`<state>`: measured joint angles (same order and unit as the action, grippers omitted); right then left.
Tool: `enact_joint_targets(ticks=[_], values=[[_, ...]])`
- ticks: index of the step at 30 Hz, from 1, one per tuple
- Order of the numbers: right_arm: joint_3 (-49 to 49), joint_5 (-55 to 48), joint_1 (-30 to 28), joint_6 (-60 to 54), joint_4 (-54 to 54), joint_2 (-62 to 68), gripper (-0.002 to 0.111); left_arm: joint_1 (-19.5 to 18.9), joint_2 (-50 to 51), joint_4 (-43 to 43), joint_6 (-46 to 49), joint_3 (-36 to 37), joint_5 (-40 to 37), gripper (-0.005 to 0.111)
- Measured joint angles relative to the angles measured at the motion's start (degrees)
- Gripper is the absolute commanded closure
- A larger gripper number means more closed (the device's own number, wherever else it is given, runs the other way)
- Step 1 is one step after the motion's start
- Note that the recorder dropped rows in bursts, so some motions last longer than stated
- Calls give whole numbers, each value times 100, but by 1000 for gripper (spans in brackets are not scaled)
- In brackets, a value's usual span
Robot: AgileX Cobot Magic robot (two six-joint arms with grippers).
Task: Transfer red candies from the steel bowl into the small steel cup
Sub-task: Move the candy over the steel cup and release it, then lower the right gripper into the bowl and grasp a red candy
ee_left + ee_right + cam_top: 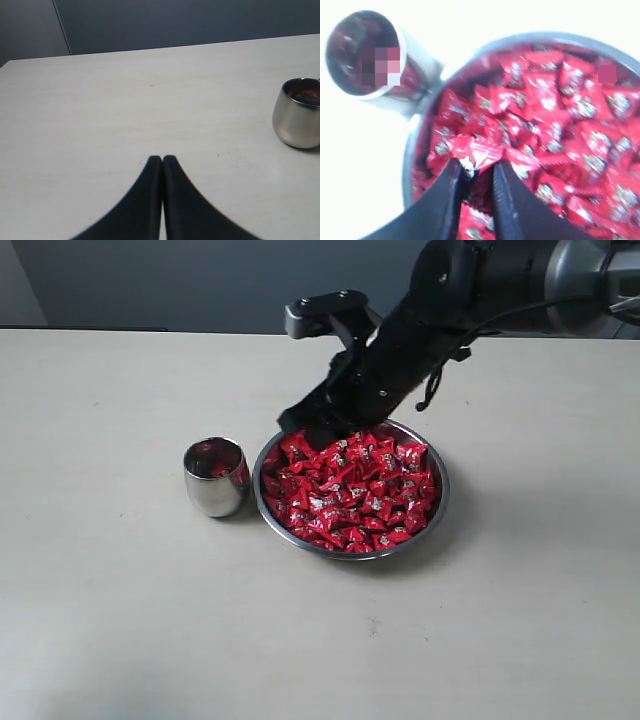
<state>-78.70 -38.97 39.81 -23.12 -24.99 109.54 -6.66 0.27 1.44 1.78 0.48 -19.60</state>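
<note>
A heap of red candies (350,490) fills the steel bowl (352,554) in the middle of the table. Just left of it stands the small steel cup (215,477), with red showing inside. My right gripper (312,432) is raised above the bowl's far left side. In the right wrist view this gripper (477,167) is shut on one red candy (481,151) over the pile (560,115), with the bowl's rim (410,155) and the cup (420,75) close by. My left gripper (163,159) is shut and empty above bare table, with the cup (296,117) off to one side.
The pale table top (120,620) stretches wide around bowl and cup. The right arm (470,290) slants down from the back right. A dark wall (200,280) stands behind the table's far edge.
</note>
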Motion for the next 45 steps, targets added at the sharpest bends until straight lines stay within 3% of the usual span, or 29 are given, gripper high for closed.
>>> enact_joint_targets(ticks=[7, 13, 18, 20, 34, 38, 45], values=[[-670, 404, 694, -592, -454, 339, 106, 0, 0, 0, 0, 0, 0, 106], [-1481, 365, 767, -644, -454, 1175, 105, 0, 0, 0, 0, 0, 0, 106], [-1947, 54, 767, -644, -421, 1636, 70, 0, 0, 0, 0, 0, 0, 106], [-2034, -19, 776, -615, -375, 1707, 62, 0, 0, 0, 0, 0, 0, 106], [-2290, -1506, 776, 1057, 2034, 959, 67, 0, 0, 0, 0, 0, 0, 106], [-1932, -1598, 742, 1361, 2589, 754, 67, 0, 0, 0, 0, 0, 0, 106], [-965, -1173, 310, 1613, 2556, 625, 67, 0, 0, 0, 0, 0, 0, 106]])
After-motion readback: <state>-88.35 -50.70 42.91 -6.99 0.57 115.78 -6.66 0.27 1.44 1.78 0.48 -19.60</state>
